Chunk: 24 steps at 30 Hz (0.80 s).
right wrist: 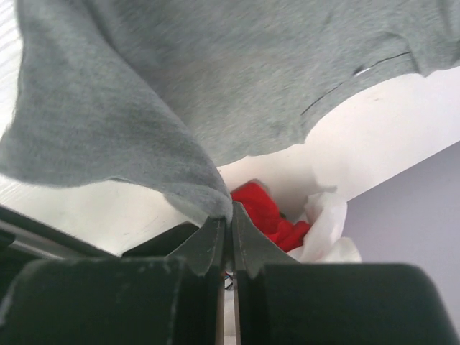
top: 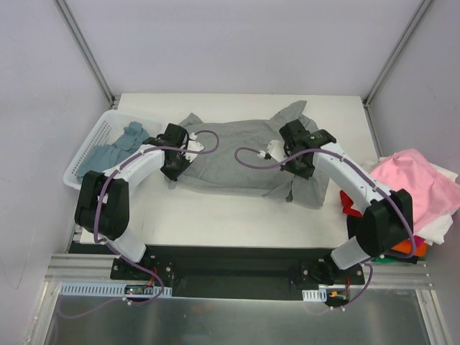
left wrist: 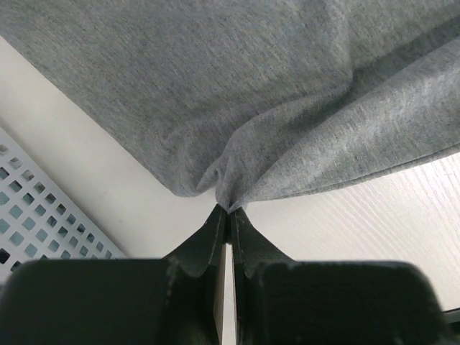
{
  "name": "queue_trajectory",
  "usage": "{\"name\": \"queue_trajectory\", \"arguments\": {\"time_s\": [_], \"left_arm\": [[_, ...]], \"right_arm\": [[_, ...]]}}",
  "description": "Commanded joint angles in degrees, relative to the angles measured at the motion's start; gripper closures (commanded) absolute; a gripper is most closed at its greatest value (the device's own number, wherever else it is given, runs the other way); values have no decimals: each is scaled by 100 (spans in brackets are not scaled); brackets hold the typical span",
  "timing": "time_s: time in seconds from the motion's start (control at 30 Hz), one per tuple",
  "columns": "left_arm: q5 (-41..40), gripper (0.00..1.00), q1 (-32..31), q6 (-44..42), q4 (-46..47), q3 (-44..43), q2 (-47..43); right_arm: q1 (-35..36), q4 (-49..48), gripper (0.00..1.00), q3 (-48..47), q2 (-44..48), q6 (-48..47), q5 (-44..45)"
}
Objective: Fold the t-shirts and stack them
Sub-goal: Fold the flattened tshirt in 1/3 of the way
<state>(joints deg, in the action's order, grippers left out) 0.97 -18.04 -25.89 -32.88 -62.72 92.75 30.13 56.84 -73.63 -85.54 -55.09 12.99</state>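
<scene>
The left jaws and the right jaws are each pinched closed on an edge of the grey tee (top: pixel 237 162), spread rumpled over the worktop (top: pixel 237 215).

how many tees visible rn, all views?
6 at least: grey tee spread on the table; blue-teal tee in the basket; pink tee, white tee, red tee, orange tee piled at right. More may be hidden underneath.

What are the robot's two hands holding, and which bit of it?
Both hold the grey t-shirt. The left gripper pinches a bunched bit of its edge nearest the basket; the right gripper pinches the edge at the opposite side.
</scene>
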Motion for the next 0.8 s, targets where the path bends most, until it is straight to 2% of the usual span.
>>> {"name": "queue_trajectory", "arguments": {"time_s": [0.0,0.17,0.77], "left_arm": [[-71,100,-24,-223,-218,-319,41],[-185,100,-24,-276,-341,-522,191],[-141,100,-24,-355,-561,-953,797]], "right_arm": [[-384,-76,99,-722,-480,-388,-104],[-701,-94,99,-1592,-1262,-573,-201],[-772,-129,99,-3113,-2652,-863,54]]}}
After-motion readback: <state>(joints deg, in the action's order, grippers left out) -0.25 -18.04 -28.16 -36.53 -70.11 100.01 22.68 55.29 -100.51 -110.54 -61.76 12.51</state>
